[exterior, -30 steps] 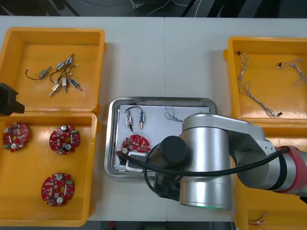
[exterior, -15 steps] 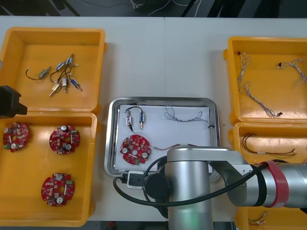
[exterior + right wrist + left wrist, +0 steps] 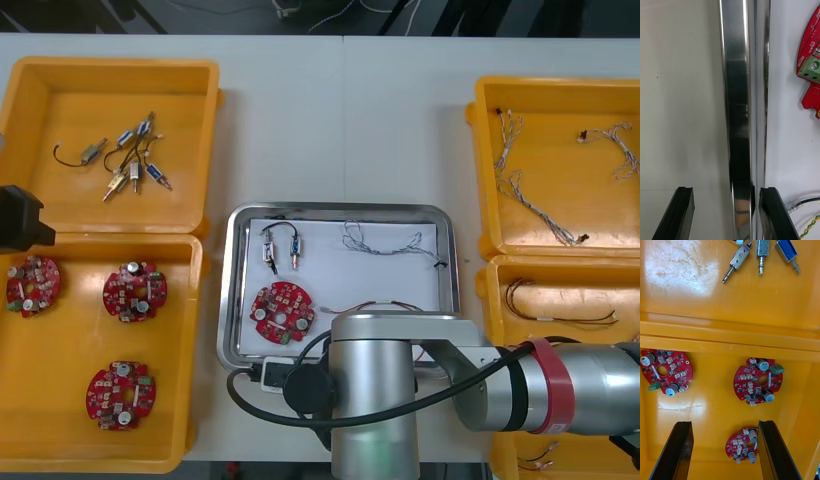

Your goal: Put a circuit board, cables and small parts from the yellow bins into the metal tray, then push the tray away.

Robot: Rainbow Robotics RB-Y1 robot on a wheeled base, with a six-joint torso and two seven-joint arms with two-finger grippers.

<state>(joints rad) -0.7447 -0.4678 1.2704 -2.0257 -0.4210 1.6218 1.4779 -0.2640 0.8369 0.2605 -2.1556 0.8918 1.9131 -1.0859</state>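
The metal tray [image 3: 340, 211] sits mid-table, white inside. In it lie a red circuit board [image 3: 282, 310], small metal parts [image 3: 281, 246], a blue and white cable [image 3: 380, 241] and a red and yellow cable [image 3: 385, 305]. My right arm [image 3: 380, 400] covers the tray's near edge. In the right wrist view my right gripper [image 3: 724, 213] is open and straddles the tray's near rim [image 3: 738, 112]: one finger [image 3: 772, 213] is inside the tray, the other over the table. The board's edge [image 3: 810, 63] lies beyond the inner finger. My left gripper [image 3: 724, 450] hangs open over the boards' bin.
Yellow bins flank the tray. The left far bin [image 3: 110, 66] holds small metal parts [image 3: 130, 165]; the left near bin [image 3: 190, 350] holds three circuit boards [image 3: 134, 291]. The right far bin [image 3: 482, 170] holds cables, and the right near bin [image 3: 560, 266] holds a dark cable [image 3: 560, 300].
My right arm has drawn back toward the table's near edge, uncovering the tray's contents. The left arm has stayed where it was.
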